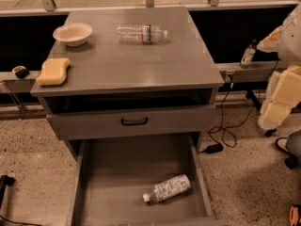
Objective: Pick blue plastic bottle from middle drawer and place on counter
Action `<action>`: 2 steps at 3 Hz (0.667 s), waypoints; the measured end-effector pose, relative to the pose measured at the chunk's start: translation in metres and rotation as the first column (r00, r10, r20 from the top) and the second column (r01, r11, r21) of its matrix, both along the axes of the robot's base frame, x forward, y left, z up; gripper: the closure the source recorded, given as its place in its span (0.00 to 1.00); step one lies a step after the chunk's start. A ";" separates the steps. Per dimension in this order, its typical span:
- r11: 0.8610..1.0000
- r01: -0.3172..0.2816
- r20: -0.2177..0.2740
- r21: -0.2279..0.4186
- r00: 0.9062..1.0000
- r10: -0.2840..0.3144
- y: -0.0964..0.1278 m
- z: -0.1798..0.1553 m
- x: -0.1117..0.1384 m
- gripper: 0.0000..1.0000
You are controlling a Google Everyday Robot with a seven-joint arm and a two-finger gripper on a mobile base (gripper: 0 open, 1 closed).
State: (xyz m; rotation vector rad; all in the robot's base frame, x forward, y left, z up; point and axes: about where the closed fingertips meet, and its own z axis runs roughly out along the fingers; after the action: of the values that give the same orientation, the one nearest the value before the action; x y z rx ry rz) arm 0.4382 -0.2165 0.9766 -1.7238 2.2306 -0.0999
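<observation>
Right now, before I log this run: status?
Gripper in view; arm at right edge. Target bottle on its side in open drawer. Nothing over it; counter has room.

no text can be read.
the blue plastic bottle (167,188), near the front right corner of the middle drawer (117,173), has a pale label with print too fine to read. the clear bottle (141,33) by the back edge of the counter (141,65) has an illegible red-and-blue band. the gripper is in view.
</observation>
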 end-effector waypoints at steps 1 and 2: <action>1.000 0.000 0.000 -0.001 1.000 0.000 0.000 0.000 0.000 0.00; 0.999 -0.027 -0.024 -0.044 0.999 0.026 0.004 -0.003 -0.001 0.00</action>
State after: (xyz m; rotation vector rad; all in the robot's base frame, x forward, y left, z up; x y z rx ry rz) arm 0.4371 -0.2124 0.9740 -1.7862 2.2372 -0.1252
